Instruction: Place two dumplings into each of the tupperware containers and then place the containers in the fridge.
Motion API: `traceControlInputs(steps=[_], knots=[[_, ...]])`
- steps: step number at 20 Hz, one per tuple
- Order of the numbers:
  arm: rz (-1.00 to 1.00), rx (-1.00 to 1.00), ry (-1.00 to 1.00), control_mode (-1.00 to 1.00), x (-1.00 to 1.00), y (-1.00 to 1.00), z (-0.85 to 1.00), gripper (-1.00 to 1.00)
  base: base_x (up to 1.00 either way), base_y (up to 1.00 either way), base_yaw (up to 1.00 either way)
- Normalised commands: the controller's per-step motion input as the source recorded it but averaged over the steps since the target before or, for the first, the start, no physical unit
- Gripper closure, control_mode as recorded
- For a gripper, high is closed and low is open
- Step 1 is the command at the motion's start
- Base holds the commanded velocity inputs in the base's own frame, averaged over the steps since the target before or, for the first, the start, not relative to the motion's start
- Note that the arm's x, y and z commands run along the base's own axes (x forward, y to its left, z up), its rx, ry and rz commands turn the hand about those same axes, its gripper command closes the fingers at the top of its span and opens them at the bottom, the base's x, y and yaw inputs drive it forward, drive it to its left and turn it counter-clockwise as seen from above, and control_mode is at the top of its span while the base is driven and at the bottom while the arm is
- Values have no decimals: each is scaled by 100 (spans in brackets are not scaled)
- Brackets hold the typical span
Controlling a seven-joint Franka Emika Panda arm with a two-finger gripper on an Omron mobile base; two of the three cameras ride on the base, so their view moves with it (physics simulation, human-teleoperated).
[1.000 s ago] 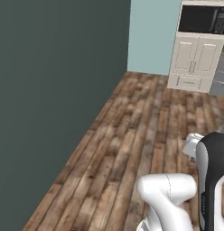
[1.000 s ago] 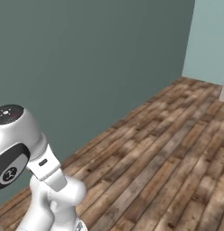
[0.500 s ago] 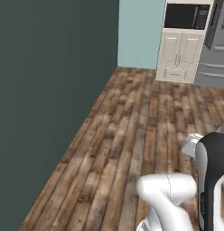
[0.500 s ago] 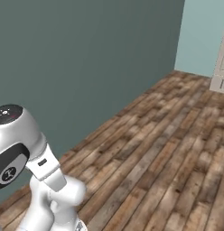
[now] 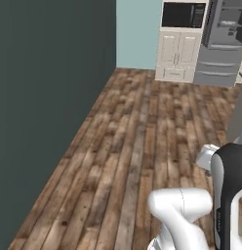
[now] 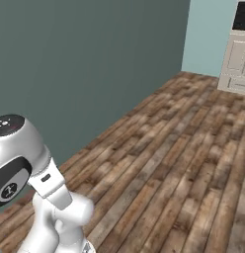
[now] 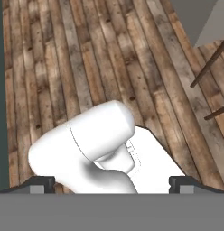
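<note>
Dark teal wall along the left, wood plank floor running ahead to white cabinets with a black microwave above. Fridge at the far end, well ahead of the pincer and to the right of the cabinets (grey, with its drawer fronts facing the room). Pincer spread wide and holding nothing, fingertips far apart, pointed down at the robot's own white arm and base.
</note>
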Motion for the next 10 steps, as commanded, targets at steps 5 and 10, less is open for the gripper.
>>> traceControlInputs(steps=[5, 10], knots=[[0, 0, 0, 100, 0, 0, 0, -100, -100, -6, -7], [0, 0, 0, 100, 0, 0, 0, -100, -42, -21, 0]])
